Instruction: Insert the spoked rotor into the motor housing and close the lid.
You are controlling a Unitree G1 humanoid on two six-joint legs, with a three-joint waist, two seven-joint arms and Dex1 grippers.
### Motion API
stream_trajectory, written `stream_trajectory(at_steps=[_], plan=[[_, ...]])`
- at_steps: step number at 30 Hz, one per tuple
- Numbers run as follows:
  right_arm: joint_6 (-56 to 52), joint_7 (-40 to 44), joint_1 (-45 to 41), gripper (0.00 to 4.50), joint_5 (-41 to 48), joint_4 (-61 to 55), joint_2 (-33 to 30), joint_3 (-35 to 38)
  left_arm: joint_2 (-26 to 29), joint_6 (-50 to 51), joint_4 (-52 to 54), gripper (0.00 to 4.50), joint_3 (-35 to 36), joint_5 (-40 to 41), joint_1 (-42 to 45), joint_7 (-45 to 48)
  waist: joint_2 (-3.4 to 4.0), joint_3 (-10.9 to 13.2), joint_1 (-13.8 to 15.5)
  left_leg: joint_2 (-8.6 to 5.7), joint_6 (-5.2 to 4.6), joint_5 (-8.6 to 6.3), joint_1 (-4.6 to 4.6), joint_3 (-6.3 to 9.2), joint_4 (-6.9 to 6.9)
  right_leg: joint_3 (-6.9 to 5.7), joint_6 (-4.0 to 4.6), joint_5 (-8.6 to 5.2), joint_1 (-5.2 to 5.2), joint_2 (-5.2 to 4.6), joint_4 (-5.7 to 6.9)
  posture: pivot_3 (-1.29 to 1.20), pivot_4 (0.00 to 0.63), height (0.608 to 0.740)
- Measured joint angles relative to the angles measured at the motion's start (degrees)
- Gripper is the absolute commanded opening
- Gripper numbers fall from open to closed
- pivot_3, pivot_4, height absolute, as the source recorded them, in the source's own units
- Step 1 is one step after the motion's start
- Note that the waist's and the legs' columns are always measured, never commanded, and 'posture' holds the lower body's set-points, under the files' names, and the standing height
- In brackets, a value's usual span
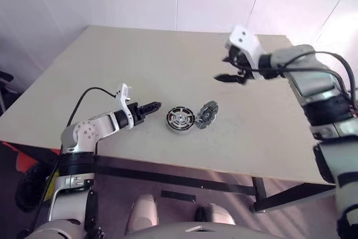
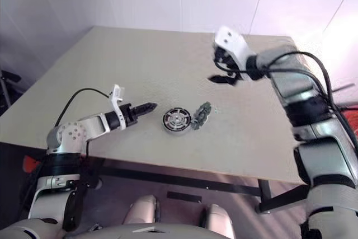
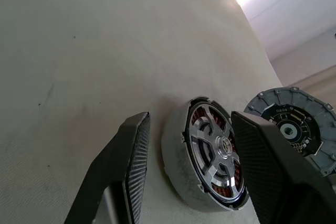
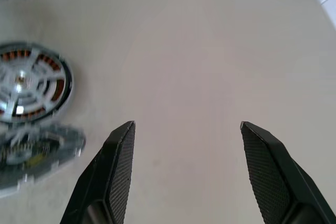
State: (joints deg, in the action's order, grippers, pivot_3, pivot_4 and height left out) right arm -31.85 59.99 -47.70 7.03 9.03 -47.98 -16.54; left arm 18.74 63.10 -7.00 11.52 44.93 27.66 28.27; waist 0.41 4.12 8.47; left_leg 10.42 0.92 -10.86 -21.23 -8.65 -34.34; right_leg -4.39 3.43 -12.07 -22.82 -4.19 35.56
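my left pincer (image 1: 155,106) lies low over the surface (image 1: 112,65), its two black ribbed fingers parted and empty, tips aimed at the motor housing (image 1: 180,119) just beside them. the housing is a shallow round drum with a matt grey outer wall; a bright silvery spoked face sits in its mouth, and copper-brown windings show through the gaps between the spokes. the lid is a thin grey disc with a dark hub ringed by pale segments; it leans tilted against the housing's far side, one edge on the surface.

my right pincer (image 1: 228,69) hangs in the air well above and beyond the two parts, its flat, textured black fingers spread wide with nothing between them.

the surface is a pale beige board, smooth and faintly speckled, on a dark frame. behind it stand plain white panelled walls.
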Motion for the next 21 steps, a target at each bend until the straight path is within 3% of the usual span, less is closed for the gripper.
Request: stream_trajectory(at_steps=[2,8,13,17,21], plan=[[1.4,0.1,3.8,3.6,-0.2,-2.4,-2.4,1.4,0.6,0.2,-0.3,2.59,-1.2,-0.3,1.4,1.3,0.03,0.0,-0.2,0.0,-0.02,0.0,0.05,-0.03,0.0,0.02,-0.09,-0.05,-0.01,0.0,0.02,0.0,0.0,0.74],[1.2,-1.7,16.8,1.65,0.6,-11.0,-7.0,10.1,3.1,0.0,-1.7,2.59,-3.9,-2.4,3.0,4.4,0.06,0.0,0.1,0.02,-0.09,-0.01,0.26,-0.03,-0.01,0.01,-0.27,-0.18,0.24,0.0,-0.03,0.0,0.0,0.74],[-1.5,-2.8,26.7,0.03,1.6,-18.1,-5.8,10.3,3.5,-0.2,-2.2,2.59,-4.6,-3.6,4.1,5.5,0.11,-0.1,0.0,0.01,-0.15,-0.01,0.28,-0.04,-0.04,0.01,-0.28,-0.18,0.27,0.0,-0.05,0.0,0.0,0.74],[-4.2,-3.6,28.9,0.03,2.6,-21.8,-1.5,8.7,3.5,-0.4,-2.3,2.59,-4.6,-4.2,4.1,5.9,0.13,-0.1,-0.3,0.03,-0.3,-0.1,0.44,-0.04,-0.04,-0.01,-0.29,-0.18,0.38,0.0,-0.05,0.0,0.0,0.74],[-8.3,-5.2,25.9,0.03,4.4,-23.0,3.7,7.6,3.7,-0.6,-2.2,2.59,-4.2,-4.8,3.9,5.7,0.14,-0.1,-0.4,0.03,-0.33,-0.08,0.49,-0.04,-0.07,-0.02,-0.29,-0.18,0.44,0.0,-0.04,0.0,0.0,0.74]])
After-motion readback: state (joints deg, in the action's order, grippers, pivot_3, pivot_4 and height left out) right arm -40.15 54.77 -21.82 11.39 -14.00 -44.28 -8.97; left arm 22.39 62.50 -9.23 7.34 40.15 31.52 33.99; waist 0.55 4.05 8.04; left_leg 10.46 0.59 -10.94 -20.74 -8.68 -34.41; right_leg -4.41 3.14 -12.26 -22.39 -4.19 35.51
